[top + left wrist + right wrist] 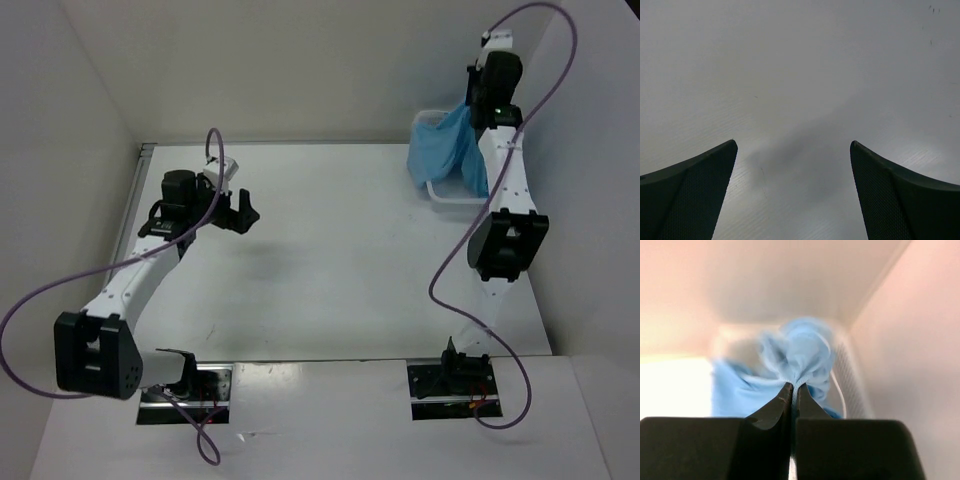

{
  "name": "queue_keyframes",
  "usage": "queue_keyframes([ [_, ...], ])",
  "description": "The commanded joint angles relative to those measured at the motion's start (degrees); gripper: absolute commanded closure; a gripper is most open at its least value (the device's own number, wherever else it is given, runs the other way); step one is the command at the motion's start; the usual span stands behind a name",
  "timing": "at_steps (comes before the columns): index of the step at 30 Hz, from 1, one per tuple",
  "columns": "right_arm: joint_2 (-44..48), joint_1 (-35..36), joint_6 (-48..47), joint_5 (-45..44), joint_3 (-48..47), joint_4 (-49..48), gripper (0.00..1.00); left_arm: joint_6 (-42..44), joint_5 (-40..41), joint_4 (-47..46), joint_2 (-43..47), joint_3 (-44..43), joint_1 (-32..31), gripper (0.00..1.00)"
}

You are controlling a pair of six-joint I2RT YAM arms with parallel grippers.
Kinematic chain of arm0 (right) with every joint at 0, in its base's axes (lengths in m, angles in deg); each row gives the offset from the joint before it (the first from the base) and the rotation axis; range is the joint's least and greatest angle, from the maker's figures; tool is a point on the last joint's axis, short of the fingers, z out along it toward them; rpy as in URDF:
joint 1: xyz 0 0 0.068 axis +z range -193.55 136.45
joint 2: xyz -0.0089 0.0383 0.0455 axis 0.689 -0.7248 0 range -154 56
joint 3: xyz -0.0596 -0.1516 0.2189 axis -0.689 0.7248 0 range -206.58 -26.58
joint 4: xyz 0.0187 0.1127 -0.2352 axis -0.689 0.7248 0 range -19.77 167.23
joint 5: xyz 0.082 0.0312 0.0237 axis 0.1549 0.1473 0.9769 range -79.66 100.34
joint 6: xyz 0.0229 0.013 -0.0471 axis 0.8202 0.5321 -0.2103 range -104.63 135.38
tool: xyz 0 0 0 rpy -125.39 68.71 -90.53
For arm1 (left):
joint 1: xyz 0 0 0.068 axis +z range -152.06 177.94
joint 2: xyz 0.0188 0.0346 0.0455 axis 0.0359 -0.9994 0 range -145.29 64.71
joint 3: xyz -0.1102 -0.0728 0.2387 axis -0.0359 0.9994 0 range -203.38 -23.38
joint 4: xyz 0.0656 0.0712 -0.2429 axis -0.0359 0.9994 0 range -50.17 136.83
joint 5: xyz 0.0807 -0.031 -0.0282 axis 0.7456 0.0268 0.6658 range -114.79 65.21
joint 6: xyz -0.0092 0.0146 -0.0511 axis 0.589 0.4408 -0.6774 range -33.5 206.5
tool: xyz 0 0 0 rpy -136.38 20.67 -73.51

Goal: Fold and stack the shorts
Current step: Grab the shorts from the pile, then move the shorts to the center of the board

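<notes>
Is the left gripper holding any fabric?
No, the left gripper is open above the table, with nothing in it.

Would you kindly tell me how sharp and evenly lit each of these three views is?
Top external: sharp, evenly lit, faint arm shadows on the table. Left wrist: a soft grey shadow lies between the fingers of the open left claw. Right wrist: washed out with a pinkish cast; the shorts are blurred, while the right claw, shut on them, looks sharper.
</notes>
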Motion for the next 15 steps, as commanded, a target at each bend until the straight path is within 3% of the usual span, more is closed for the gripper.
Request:
queue_keyframes([
  [1,16.5,5.5,-0.6,1.7,-5.9,-9.0,1.0,0.3,2.9,-4.1,6.1,3.6,-0.1,0.0],
  [7,20.9,20.5,-0.4,3.2,-10.4,-6.0,1.0,0.3,4.7,-5.7,15.3,6.9,4.3,0.0],
  [12,18.1,30.1,8.1,4.6,-13.9,-1.2,0.98,0.3,6.1,-6.3,18.4,6.9,7.0,0.0],
  [13,18.1,31.3,10.0,7.3,-12.2,0.3,0.81,0.3,6.7,-6.3,19.2,6.9,7.0,0.0],
  [15,18.1,32.8,13.5,8.9,-5.6,1.1,0.7,0.3,6.7,-5.8,20.0,6.4,8.8,0.0],
])
